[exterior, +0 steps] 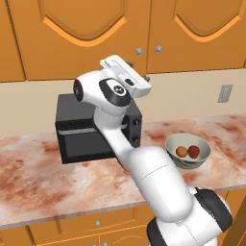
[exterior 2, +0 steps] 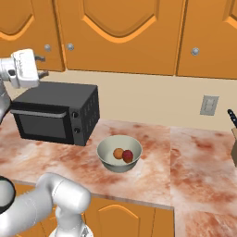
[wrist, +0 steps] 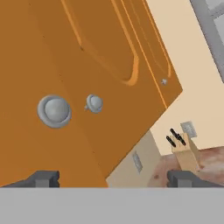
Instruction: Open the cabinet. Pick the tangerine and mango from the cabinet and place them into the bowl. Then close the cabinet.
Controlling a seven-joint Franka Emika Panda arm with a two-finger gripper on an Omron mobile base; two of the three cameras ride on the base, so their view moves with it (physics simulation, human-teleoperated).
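The cabinet [exterior: 91, 38] fills the top of the frame, shut, hard and heavy, best moved by its small round knob [wrist: 54, 111], and the gripper [wrist: 113, 178] is wide open, holding nothing.

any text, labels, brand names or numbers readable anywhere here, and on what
None: no readable text in any view.
The microwave front shows only two plain round knobs, no brand or digits.
The cabinet doors are bare wood with silver knobs.
The wall outlet and knife block carry no marking.
The bowl is unmarked.
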